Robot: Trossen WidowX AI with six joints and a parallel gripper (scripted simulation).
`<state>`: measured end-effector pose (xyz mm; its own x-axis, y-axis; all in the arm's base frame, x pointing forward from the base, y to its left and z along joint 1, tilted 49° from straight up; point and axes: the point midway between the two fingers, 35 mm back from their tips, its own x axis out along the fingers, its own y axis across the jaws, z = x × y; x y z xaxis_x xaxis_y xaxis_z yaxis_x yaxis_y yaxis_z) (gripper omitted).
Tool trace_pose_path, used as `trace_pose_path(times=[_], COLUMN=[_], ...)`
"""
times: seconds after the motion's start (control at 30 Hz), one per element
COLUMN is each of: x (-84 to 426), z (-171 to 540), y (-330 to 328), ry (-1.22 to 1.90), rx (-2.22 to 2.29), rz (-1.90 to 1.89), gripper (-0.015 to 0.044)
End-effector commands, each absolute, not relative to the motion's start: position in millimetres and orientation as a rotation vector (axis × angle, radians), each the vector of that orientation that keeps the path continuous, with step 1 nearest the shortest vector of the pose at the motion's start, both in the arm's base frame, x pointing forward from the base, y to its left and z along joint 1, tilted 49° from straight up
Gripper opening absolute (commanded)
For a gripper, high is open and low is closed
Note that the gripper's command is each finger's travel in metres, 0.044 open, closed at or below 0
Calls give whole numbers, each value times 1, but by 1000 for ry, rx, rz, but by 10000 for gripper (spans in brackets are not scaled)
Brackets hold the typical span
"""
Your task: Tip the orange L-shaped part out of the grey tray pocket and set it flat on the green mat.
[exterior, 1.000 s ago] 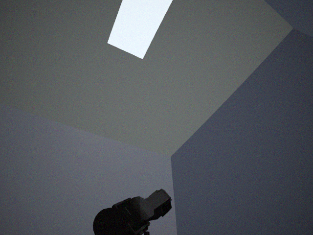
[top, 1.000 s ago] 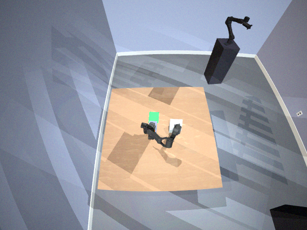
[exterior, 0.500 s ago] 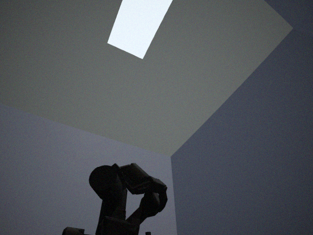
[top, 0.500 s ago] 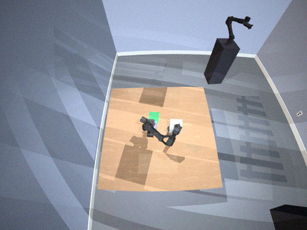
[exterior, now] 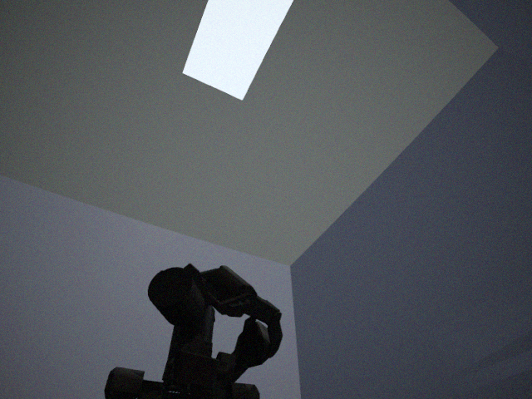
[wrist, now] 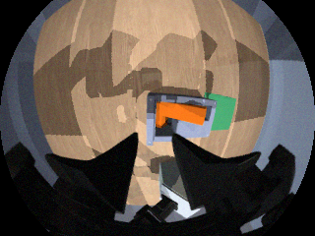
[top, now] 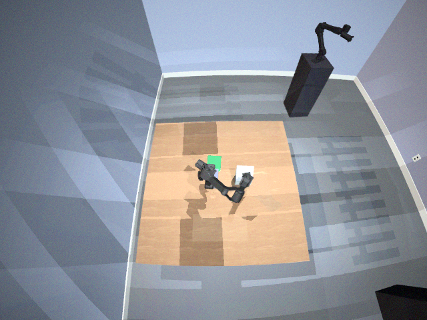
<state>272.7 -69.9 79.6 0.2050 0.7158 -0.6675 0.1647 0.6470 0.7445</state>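
The orange L-shaped part (wrist: pixel 184 112) lies in the grey tray (wrist: pixel 150 120) (top: pixel 216 173). In the wrist view its L-shaped end is at the left, and dark pocket shows beside and below that end. Its long arm reaches toward the tray's mat-side wall. I cannot tell how much it is tilted. The green mat (wrist: pixel 225 113) (top: pixel 214 161) adjoins the tray, with nothing on it in view. My gripper (wrist: pixel 155 136) is partly open and empty, above and short of the tray. In the top view the arm hides the part and most of the tray.
The arm's base stands on a white plate (top: pixel 244 169) beside the tray and mat on the wooden table top (top: pixel 261 237). Another arm (top: pixel 320 37) stands on a dark pedestal (top: pixel 308 84) off the table. The exterior view shows only the arm (exterior: pixel 184 300), walls and ceiling.
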Motion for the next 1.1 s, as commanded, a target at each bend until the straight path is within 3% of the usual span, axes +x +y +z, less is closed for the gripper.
trace_pose_path(times=[0.0, 0.37, 0.47, 0.5, 1.07], x=[273, 273, 273, 273, 267], z=[80, 80, 77, 75, 25], y=[-70, -70, -73, -75, -122], ry=[1339, 1339, 1312, 1294, 626], rx=[829, 829, 758, 712, -471], rz=[450, 450, 504, 538, 1252], gripper=[180, 180, 259, 280, 280])
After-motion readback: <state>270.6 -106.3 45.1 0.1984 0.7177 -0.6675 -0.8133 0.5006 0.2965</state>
